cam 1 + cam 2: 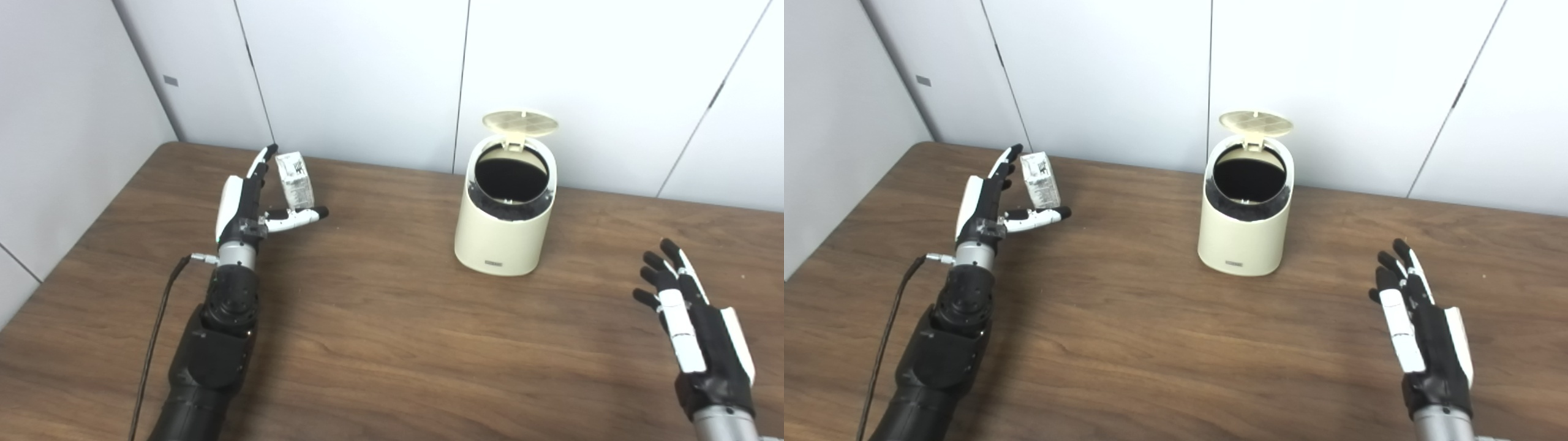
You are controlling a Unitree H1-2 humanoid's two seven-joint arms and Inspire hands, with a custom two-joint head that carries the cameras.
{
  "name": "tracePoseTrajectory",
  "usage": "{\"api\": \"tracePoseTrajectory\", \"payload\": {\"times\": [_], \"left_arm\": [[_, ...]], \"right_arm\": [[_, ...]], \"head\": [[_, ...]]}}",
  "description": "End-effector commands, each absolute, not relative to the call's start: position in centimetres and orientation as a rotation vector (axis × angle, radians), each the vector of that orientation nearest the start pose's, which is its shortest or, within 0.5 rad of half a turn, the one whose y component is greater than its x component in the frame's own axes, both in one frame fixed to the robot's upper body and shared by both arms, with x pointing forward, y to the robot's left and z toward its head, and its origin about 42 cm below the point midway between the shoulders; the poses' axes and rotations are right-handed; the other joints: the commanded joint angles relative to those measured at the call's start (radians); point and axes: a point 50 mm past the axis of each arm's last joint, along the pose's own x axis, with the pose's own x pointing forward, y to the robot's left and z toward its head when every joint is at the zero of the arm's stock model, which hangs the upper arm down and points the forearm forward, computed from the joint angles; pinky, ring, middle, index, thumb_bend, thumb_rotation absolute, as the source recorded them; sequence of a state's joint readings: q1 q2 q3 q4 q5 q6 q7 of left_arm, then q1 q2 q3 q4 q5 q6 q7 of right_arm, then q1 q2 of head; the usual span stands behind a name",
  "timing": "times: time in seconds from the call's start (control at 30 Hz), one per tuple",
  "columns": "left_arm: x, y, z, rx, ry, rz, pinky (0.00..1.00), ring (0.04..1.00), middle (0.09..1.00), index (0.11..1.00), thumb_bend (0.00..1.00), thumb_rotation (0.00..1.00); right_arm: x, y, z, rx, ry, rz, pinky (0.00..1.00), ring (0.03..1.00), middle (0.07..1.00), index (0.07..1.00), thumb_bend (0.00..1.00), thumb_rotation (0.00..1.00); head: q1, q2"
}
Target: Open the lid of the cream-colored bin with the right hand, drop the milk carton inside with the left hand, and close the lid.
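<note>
The milk carton (pixel 294 179) stands upright just beyond the spread fingers of the left hand (pixel 248 205), which holds nothing. It is judged light, crushable and smooth-sided, best taken across its flat sides. The bin (pixel 503 226), lid (pixel 520 122) raised, stands well to that hand's right; the right hand (pixel 692 327) is held open and empty.

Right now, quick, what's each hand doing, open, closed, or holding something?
Left hand: open, fingers spread beside the milk carton, not gripping it.
Right hand: open, holding nothing.
</note>
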State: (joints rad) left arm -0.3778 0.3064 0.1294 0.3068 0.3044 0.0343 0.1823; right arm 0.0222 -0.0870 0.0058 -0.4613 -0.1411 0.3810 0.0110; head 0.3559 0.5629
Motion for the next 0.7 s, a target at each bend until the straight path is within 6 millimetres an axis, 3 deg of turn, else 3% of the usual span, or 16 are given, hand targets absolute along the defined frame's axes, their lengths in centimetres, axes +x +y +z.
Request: {"api": "tracePoseTrajectory", "payload": {"times": [0.0,0.23,0.5,0.6,0.67], "left_arm": [[41.9,35.1,19.8,0.598,-0.179,0.351,0.91,0.946,0.959,0.969,0.98,0.11],[43.5,35.8,19.4,0.627,-0.140,0.343,0.82,0.908,0.942,0.960,0.97,0.09],[43.8,36.2,18.9,0.609,-0.122,0.359,0.83,0.888,0.914,0.946,0.93,0.05],[43.8,36.3,18.8,0.586,-0.127,0.369,0.71,0.823,0.870,0.915,0.88,0.01],[43.8,36.3,18.8,0.554,-0.146,0.384,0.62,0.719,0.788,0.849,0.86,0.00]], "right_arm": [[26.2,-23.0,21.1,-0.226,-0.149,-0.036,0.83,0.911,0.912,0.960,0.41,0.92],[26.2,-22.7,21.1,-0.258,-0.145,-0.027,0.81,0.904,0.909,0.972,0.39,0.91],[26.2,-22.7,21.0,-0.275,-0.147,-0.037,0.80,0.886,0.892,0.966,0.38,0.92],[26.3,-22.7,20.8,-0.268,-0.148,-0.040,0.81,0.887,0.889,0.961,0.38,0.92],[26.3,-22.7,20.7,-0.274,-0.148,-0.042,0.83,0.892,0.888,0.960,0.37,0.92]], "head": [[0.002,0.003],[-0.005,0.004],[-0.003,0.003],[-0.007,0.003],[-0.006,0.003]]}}
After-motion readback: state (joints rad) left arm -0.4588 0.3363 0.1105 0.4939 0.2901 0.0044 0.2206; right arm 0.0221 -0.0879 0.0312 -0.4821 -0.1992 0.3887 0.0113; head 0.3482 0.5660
